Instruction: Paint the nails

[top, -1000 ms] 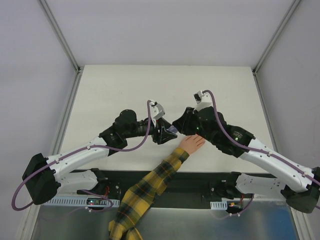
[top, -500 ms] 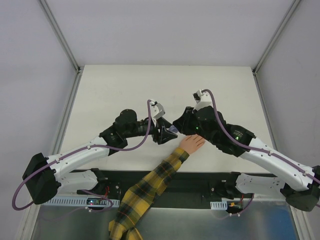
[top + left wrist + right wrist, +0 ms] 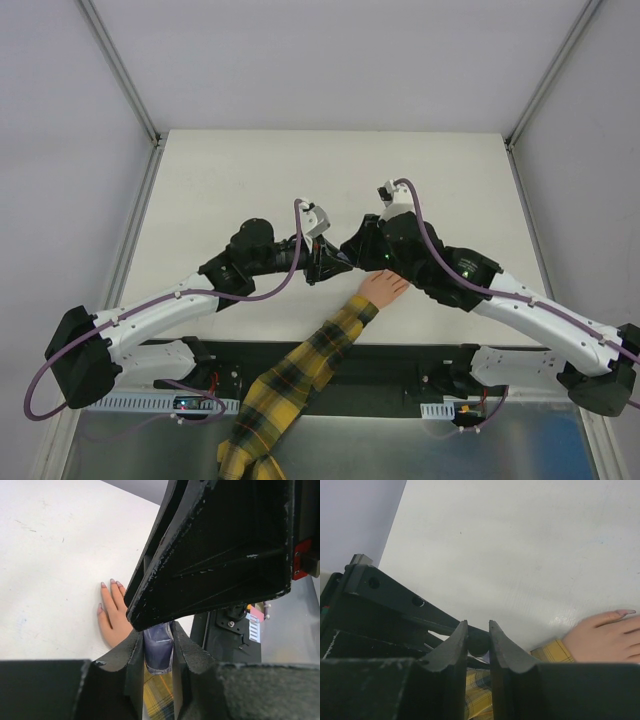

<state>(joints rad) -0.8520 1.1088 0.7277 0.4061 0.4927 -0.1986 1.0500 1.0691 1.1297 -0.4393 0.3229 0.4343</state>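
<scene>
Since a second ago the left fingers [image 3: 322,266] have clamped shut on the bottle [image 3: 159,652] while the right fingers [image 3: 478,630] narrowly pinch its cap [image 3: 479,645]; best hold the bottle still and twist the cap off gently, with the nails [image 3: 111,582] lying on the counter [image 3: 50,555] just beside.

Left gripper [image 3: 158,639], right gripper [image 3: 478,630] (two in all); one hand [image 3: 114,622], four nails [image 3: 112,581], one bottle [image 3: 158,654], one cap [image 3: 479,644].
</scene>
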